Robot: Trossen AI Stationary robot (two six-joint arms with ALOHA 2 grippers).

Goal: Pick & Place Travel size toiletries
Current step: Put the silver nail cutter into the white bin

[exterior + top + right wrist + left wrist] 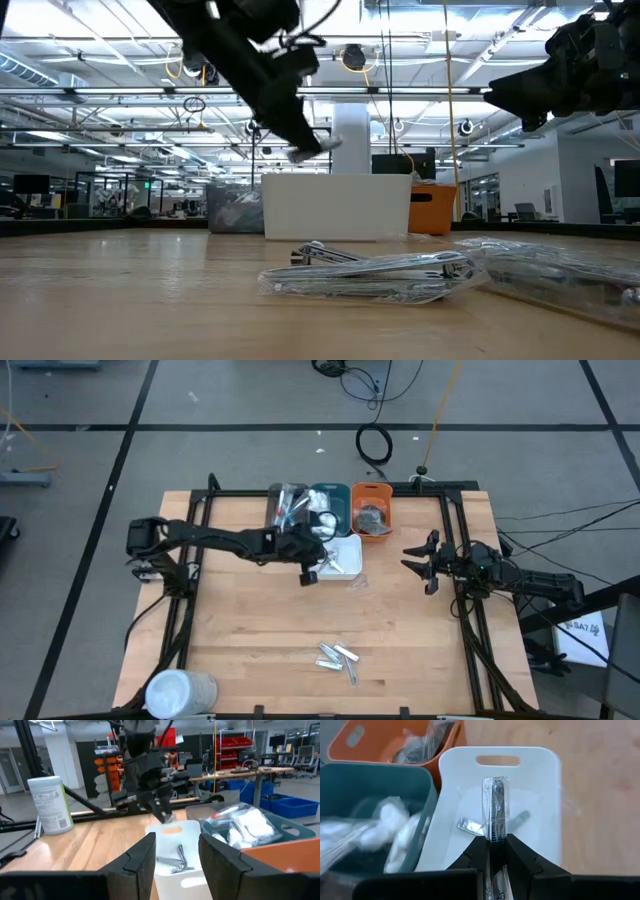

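My left gripper point(310, 567) hangs over the near left part of the white tray point(351, 547) and is shut on a slim silver item in clear wrap point(495, 807). Two more wrapped silver items point(470, 826) lie on that tray's floor. Several others lie in a small heap point(338, 658) on the wood near the table's near edge, large in the low view point(380, 275). My right gripper point(424, 561) waits open and holds nothing, above the table's right side, with its fingers point(142, 857) pointing at the trays. My left gripper pinches the wrapped silver item around its middle point(494, 836) between its two fingers, which lie along its length. The item sticks out past the fingertips, lifted clear above the white tray's floor point(540, 827). In the low view its end point(326, 143) shows beyond the downward-slanting fingers.
Behind the white tray stand a grey tray point(284, 503), a teal tray point(326, 501) with white packets and an orange tray point(372, 512) with dark items. A big white cylinder point(180, 693) lies at the near left corner. Bare wood stretches between the trays and the heap.
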